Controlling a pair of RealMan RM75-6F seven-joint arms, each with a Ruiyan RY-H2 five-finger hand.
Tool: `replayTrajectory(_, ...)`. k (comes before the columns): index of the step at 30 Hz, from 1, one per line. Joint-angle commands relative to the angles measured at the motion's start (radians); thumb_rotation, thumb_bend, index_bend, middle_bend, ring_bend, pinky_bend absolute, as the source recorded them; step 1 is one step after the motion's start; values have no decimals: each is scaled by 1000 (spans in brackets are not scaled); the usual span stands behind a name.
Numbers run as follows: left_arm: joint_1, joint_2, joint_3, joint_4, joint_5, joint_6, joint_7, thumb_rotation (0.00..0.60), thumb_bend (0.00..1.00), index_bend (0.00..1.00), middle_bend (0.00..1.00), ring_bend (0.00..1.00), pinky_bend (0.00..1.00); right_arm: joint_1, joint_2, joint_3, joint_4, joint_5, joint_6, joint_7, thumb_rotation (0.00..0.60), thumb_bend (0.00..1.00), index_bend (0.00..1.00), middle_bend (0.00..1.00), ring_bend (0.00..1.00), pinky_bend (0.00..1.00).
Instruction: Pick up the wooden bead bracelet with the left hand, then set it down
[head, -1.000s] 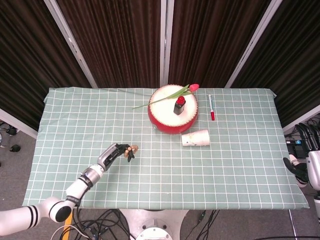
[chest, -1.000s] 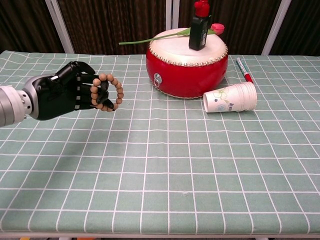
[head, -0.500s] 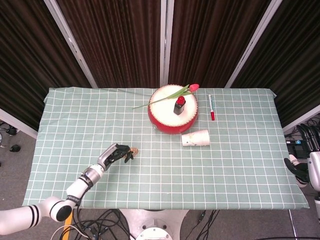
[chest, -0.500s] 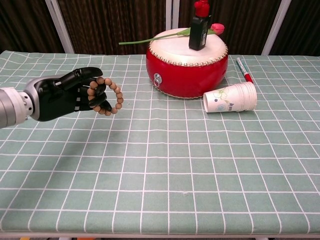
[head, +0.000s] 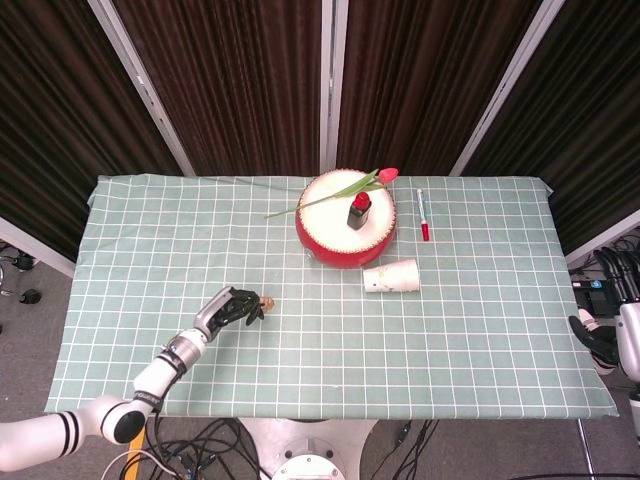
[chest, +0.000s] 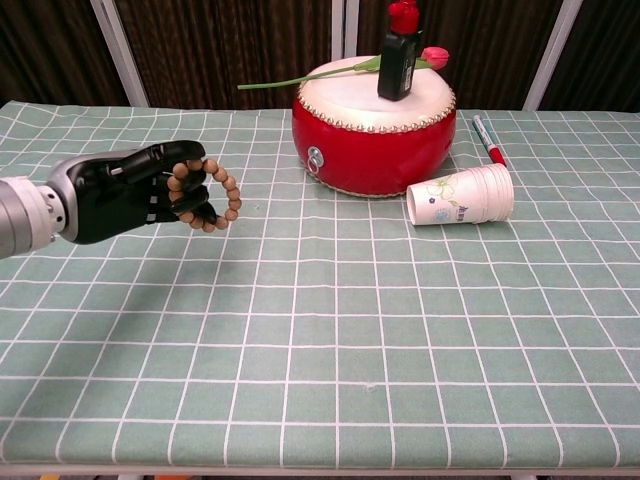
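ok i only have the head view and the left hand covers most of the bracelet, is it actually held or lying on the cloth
Observer: Held. In the chest view the wooden bead bracelet hangs as a loop off the fingers of the left hand.
Operator: is it clear of the table
Observer: It looks raised. The chest view shows the hand's shadow on the checked tablecloth below it, apart from the beads.
Operator: how close is the drum to it
Observer: Seen side on, the red drum stands well apart to the right of the bracelet, with open cloth between them.
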Motion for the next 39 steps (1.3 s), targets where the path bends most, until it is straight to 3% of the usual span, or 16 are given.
replayTrajectory(1,0,1,0,-1,4,-1,1,337,473,712,769,492,231,-1,-1,0,1,0,1,1,600,147,16,65,0,0)
replayTrajectory(13,-4,7,10,4,64,-12,-48,351,521,548,648,432,228,1,-1,3,3,3,-1,5,600,147,16,63,0,0)
replayTrajectory(23,-15,9,30,21,128,-6,-120,465,559,414,538,373,227,2,-1,2,0,5,-3,3,600,147,17,64,0,0)
replayTrajectory(24,-16,10,31,22,131,-5,-128,445,561,410,535,370,227,2,-1,2,0,5,-4,3,600,147,16,64,0,0)
replayTrajectory(28,-20,14,32,22,137,-2,-162,151,505,435,553,363,227,2,-2,2,0,5,-4,3,600,147,16,64,0,0)
replayTrajectory(29,-21,15,34,25,140,1,-164,123,460,460,574,363,224,2,-3,2,1,5,-3,3,600,147,16,64,0,0)
replayTrajectory(34,-23,11,38,28,124,8,-142,114,393,590,679,385,206,0,-4,1,2,5,-2,5,600,148,16,63,0,0)
replayTrajectory(39,-24,10,37,20,96,9,-108,228,398,640,721,414,206,-3,-2,1,2,4,3,6,600,147,16,62,0,0)
